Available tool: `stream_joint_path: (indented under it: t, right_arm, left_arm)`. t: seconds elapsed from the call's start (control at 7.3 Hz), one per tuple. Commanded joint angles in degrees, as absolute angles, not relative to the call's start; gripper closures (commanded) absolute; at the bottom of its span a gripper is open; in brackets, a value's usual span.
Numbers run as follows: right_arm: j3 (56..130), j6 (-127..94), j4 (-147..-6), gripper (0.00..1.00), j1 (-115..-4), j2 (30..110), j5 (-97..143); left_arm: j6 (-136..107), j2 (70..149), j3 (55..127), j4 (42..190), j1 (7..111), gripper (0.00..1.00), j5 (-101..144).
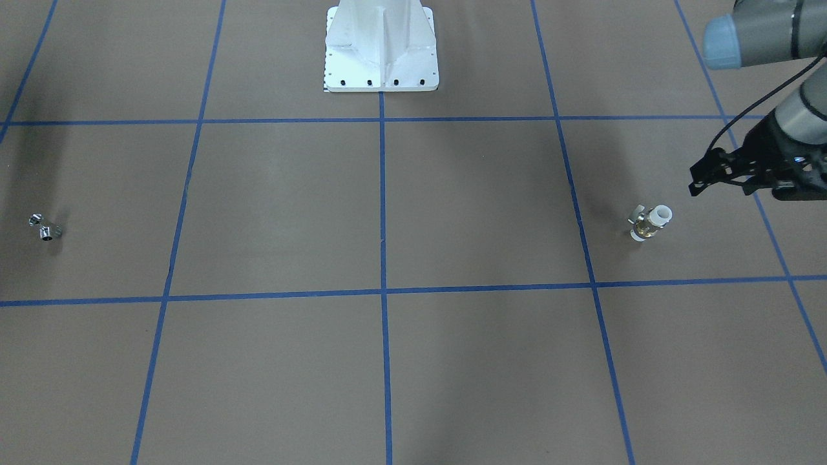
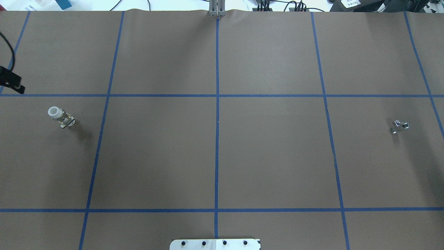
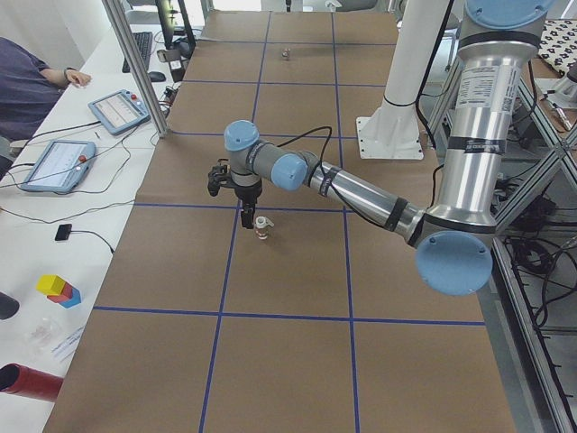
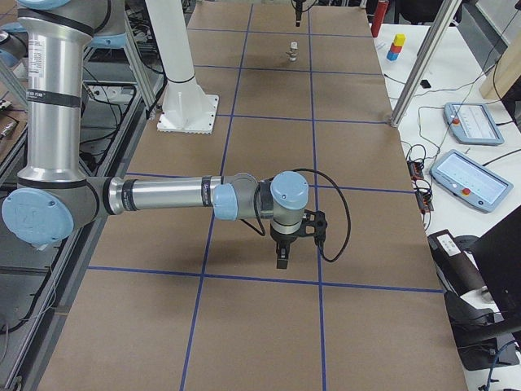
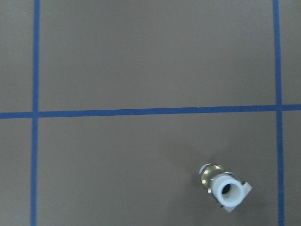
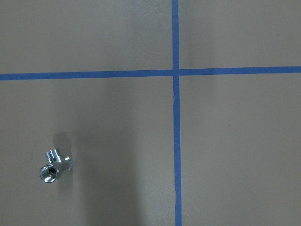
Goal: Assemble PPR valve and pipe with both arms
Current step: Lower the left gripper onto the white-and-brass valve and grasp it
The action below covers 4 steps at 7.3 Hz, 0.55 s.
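Note:
The PPR valve (image 1: 649, 223) stands on end on the brown table, white mouth up, and also shows in the overhead view (image 2: 60, 117) and low right in the left wrist view (image 5: 225, 188). My left gripper (image 1: 693, 181) hovers open and empty above the table, a little beyond the valve toward the table's left end (image 2: 19, 88). The silver pipe (image 1: 44, 228) lies on its side at the opposite end (image 2: 399, 126), low left in the right wrist view (image 6: 54, 165). My right gripper (image 4: 281, 259) shows only in the exterior right view, pointing down; it is open.
The white bolted pedestal (image 1: 381, 58) stands at the robot's side of the table (image 2: 215, 244). Blue tape lines (image 2: 217, 104) divide the brown surface into squares. Tablets (image 3: 54, 162) and coloured blocks (image 3: 59, 289) lie on the side bench beyond the table's far edge.

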State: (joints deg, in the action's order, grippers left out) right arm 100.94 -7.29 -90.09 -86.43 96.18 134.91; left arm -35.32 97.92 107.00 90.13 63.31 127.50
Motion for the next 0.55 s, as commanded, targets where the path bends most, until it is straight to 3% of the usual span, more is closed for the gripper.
stream_joint_path:
  t: [0.0, 0.41]
  right_arm:
    - [100.7, -7.2, -90.1, 0.01, -86.4, 96.1, 134.9]
    - [100.6, -7.2, -90.1, 0.01, -86.4, 96.1, 134.9]
  left_arm:
    - [-40.5, 99.8, 103.7, 94.8, 58.3, 0.00, 124.5]
    - [-42.3, 99.8, 96.2, 103.7, 56.3, 0.00, 124.5]
